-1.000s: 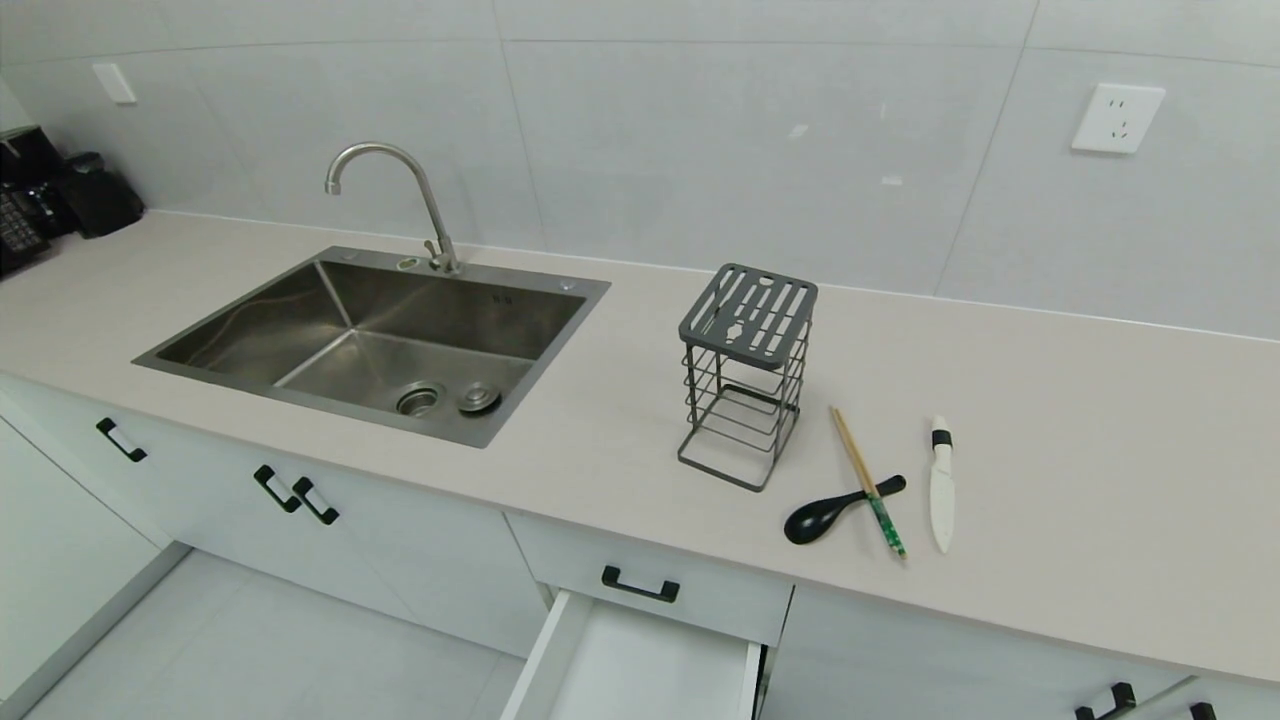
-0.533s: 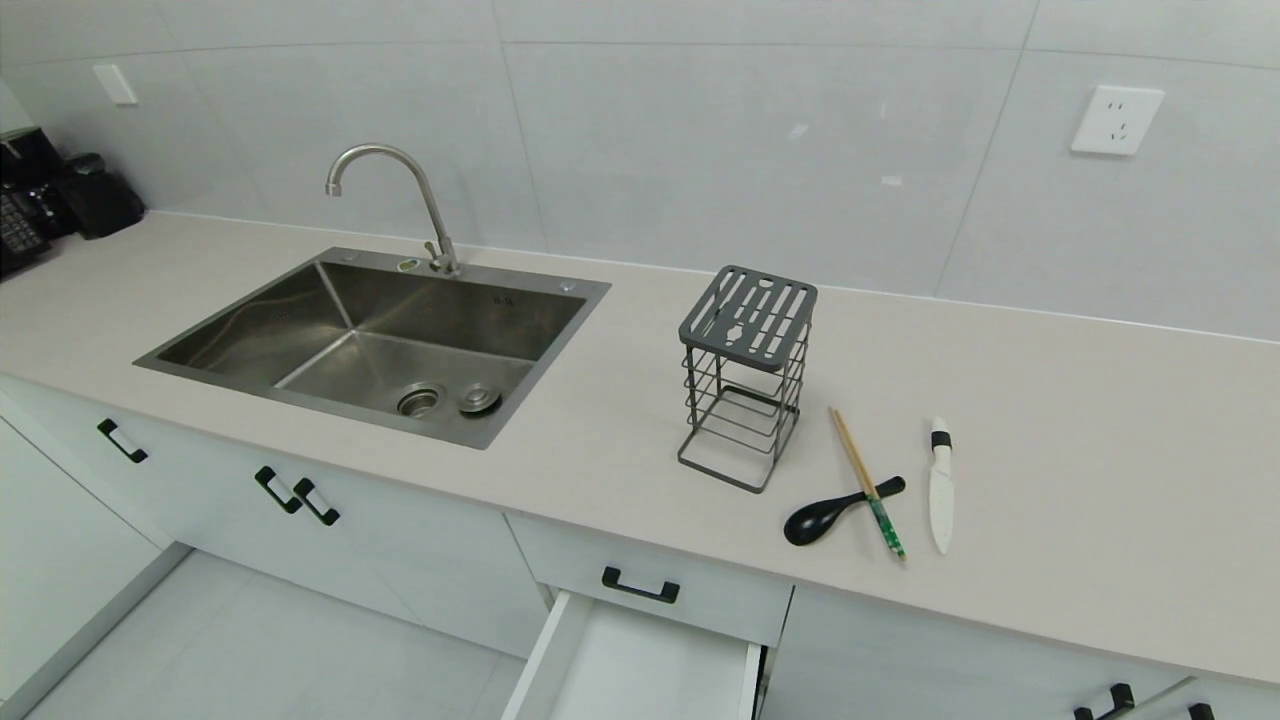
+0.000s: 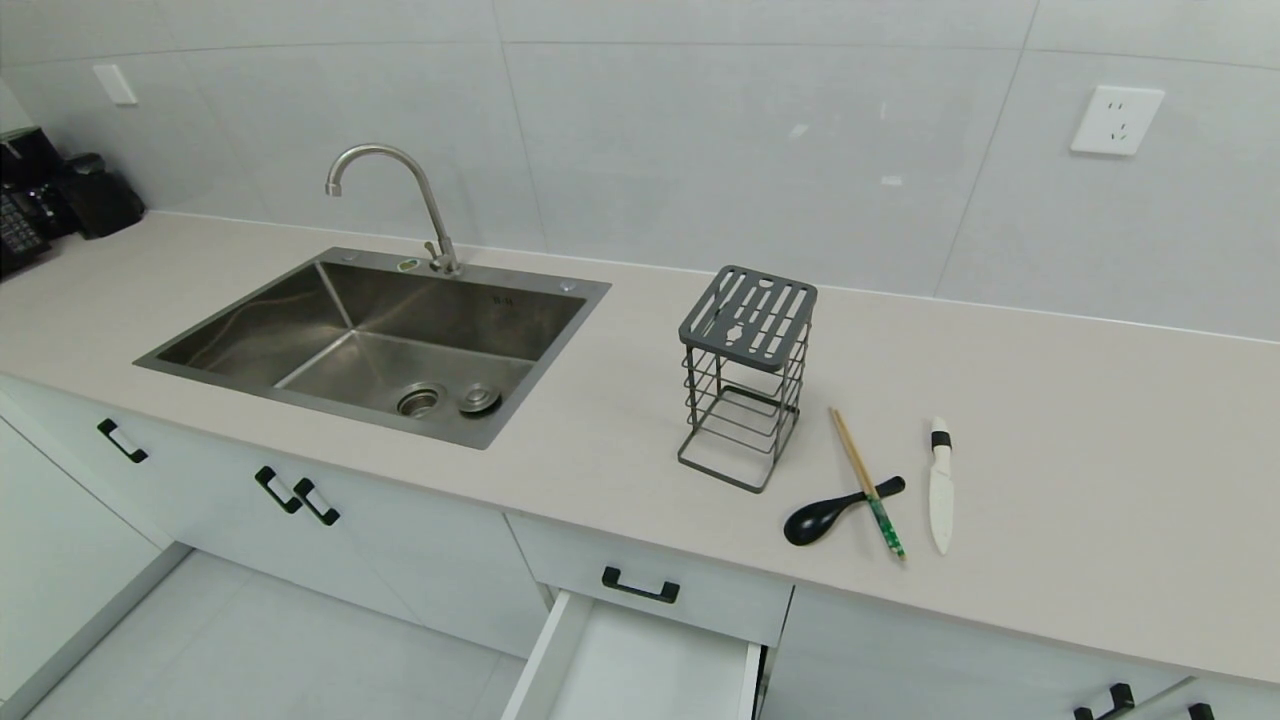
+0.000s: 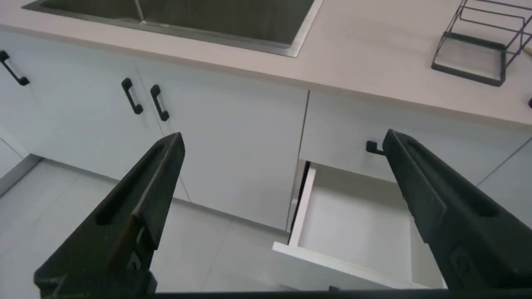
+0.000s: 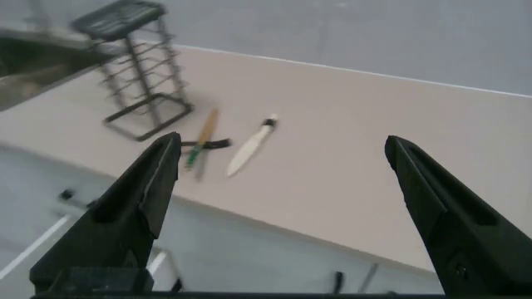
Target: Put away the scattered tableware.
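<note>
On the counter stands a dark wire utensil rack (image 3: 746,375) with a slotted top. To its right lie a pair of wooden chopsticks (image 3: 866,480), a black spoon (image 3: 833,513) crossing under them, and a white knife (image 3: 940,486). In the right wrist view the rack (image 5: 137,66), chopsticks (image 5: 204,136) and knife (image 5: 250,149) lie ahead of my right gripper (image 5: 281,141), which is open, empty and held off the counter's front edge. My left gripper (image 4: 281,139) is open and empty, low in front of the cabinets, above the open drawer (image 4: 366,232).
A steel sink (image 3: 250,325) with a curved faucet (image 3: 400,190) fills the counter's left half. Black appliances (image 3: 60,195) stand at the far left. A white drawer (image 3: 640,665) is pulled out under the counter below the rack. The counter right of the knife is bare.
</note>
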`<state>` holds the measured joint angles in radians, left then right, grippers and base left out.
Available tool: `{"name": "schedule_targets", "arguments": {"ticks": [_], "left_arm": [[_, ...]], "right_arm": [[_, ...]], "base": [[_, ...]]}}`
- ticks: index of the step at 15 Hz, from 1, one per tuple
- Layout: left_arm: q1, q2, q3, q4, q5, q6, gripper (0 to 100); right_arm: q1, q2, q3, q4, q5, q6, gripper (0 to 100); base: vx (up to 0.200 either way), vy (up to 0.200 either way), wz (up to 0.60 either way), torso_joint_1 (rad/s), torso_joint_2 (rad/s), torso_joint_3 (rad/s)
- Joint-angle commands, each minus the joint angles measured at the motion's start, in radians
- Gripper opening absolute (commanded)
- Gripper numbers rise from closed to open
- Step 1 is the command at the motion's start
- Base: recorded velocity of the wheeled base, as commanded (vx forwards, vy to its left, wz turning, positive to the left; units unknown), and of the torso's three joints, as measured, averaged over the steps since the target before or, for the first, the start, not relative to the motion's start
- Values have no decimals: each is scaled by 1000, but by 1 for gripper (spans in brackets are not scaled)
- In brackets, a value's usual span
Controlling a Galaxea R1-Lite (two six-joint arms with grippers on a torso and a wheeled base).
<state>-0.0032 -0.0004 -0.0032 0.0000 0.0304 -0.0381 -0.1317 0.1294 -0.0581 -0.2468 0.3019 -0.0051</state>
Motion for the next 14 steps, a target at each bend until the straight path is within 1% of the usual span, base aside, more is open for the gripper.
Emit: {"name": "schedule_targets", "arguments": {"ticks": [1, 3, 4, 5, 7, 8, 10, 13, 14], "left_arm": [[0, 0, 0, 0, 0, 0, 100], [0, 0, 0, 0, 0, 0, 100], [0, 0, 0, 0, 0, 0, 100], [0, 0, 0, 0, 0, 0, 100], [0, 0, 0, 0, 0, 0, 100], [0, 0, 0, 0, 0, 0, 100], [0, 0, 0, 0, 0, 0, 100], [0, 0, 0, 0, 0, 0, 100], [0, 0, 0, 0, 0, 0, 100]], "right_arm": [[14, 165, -164, 83, 132, 1, 100], [14, 322, -282, 119, 238, -12, 100], [18, 395, -318, 119, 256, -36, 100], [29, 454, -342, 119, 258, -61, 100], [63, 642, -394, 112, 255, -124, 100], [64, 688, -394, 112, 255, -125, 100], [99, 783, -394, 107, 253, -127, 100], [149, 915, -393, 18, 249, -130, 100], [193, 1001, -393, -22, 221, -150, 100]], "base": [[0, 0, 0, 0, 0, 0], [0, 0, 0, 0, 0, 0], [0, 0, 0, 0, 0, 0], [0, 0, 0, 0, 0, 0], [0, 0, 0, 0, 0, 0], [0, 0, 0, 0, 0, 0], [0, 0, 0, 0, 0, 0], [0, 0, 0, 0, 0, 0], [0, 0, 0, 0, 0, 0]]}}
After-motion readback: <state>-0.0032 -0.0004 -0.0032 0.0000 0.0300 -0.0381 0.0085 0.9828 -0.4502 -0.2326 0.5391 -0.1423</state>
